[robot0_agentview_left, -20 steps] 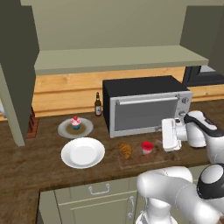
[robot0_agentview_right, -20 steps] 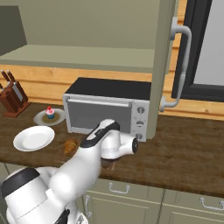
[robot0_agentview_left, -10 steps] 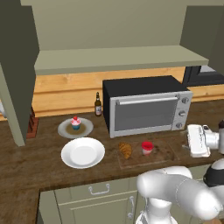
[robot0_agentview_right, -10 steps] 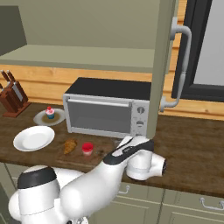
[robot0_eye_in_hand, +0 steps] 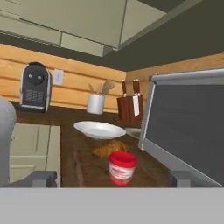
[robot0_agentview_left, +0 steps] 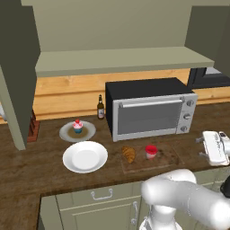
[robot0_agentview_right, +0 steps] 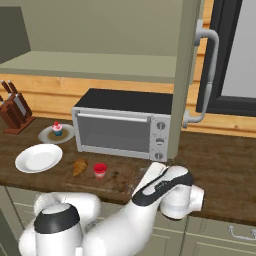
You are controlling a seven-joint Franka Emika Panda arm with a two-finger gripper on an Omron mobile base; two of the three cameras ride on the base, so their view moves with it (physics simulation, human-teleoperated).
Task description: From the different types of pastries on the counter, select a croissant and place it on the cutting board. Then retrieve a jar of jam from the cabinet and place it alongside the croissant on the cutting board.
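Observation:
The golden croissant [robot0_agentview_left: 129, 154] [robot0_agentview_right: 79, 166] [robot0_eye_in_hand: 109, 148] lies on the dark cutting board [robot0_agentview_left: 170, 157] [robot0_agentview_right: 120, 179]. The red-lidded jar of jam [robot0_agentview_left: 151, 151] [robot0_agentview_right: 100, 170] [robot0_eye_in_hand: 122, 167] stands upright just to its right on the same board. My gripper [robot0_agentview_left: 201, 147] [robot0_eye_in_hand: 111, 178] hovers to the right of the board, pointing back at the jar, open and holding nothing. A pink-frosted cupcake [robot0_agentview_left: 77, 126] [robot0_agentview_right: 57, 128] sits on a grey plate on the counter [robot0_agentview_left: 27, 166]. The olive cabinet shelf [robot0_agentview_left: 121, 60] runs above.
A toaster oven [robot0_agentview_left: 150, 108] [robot0_agentview_right: 122, 127] stands right behind the board. A white plate [robot0_agentview_left: 85, 156] [robot0_eye_in_hand: 99, 129] lies left of the croissant. A brown bottle [robot0_agentview_left: 101, 108], knife block [robot0_agentview_right: 12, 112], utensil holder [robot0_eye_in_hand: 96, 103] and coffee machine [robot0_eye_in_hand: 35, 87] stand farther off.
The arm has swung right, carrying the open gripper from beside the jar to well past the board's right end. Jar and croissant have stayed put.

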